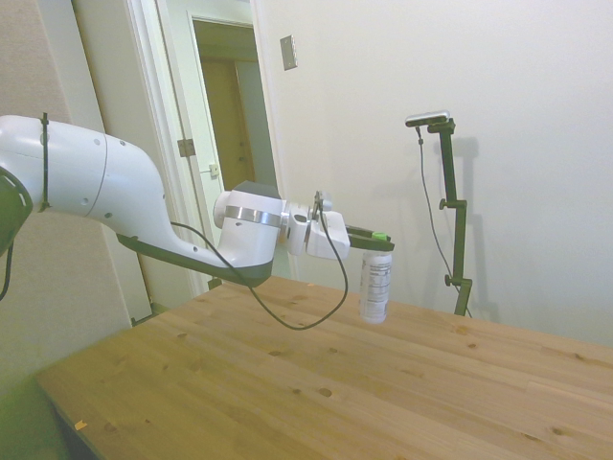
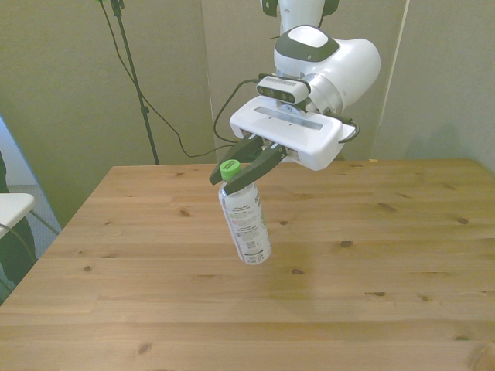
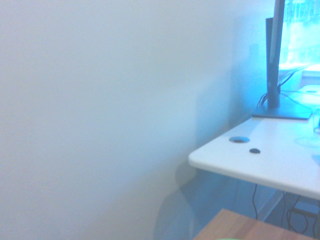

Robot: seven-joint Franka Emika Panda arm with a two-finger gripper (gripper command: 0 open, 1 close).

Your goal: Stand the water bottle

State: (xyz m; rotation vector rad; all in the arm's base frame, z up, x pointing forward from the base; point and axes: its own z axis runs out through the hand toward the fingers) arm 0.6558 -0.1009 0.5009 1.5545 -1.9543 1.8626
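**Bottle lifted and near-vertical, not yet set down**

Status: the small opaque white water bottle [image 2: 244, 222] with bright green screw cap and white printed label hangs cap-up from the black two-finger gripper [image 2: 241, 168] of the white arm. Fingers are clamped on the neck just under the cap, wrist roughly horizontal in the side view.

Position: bottle [image 1: 374, 285] is over the wooden plank table [image 2: 371, 263], toward its far half in the front view and a bit to the front view's left of centre. Side view reads almost plumb; front view shows a slight tilt, base swung toward the front view's right. Base is still above the tabletop, not touching it.

Wrist view is no help: blurry wall, a white desk [image 3: 260, 160] and a corner of the wooden table only.

My read: pickup and reorientation done. Left: lower until the base seats flat, take out the tilt, release, retract without knocking the cap. Tip-over on release is the main risk given the lean.
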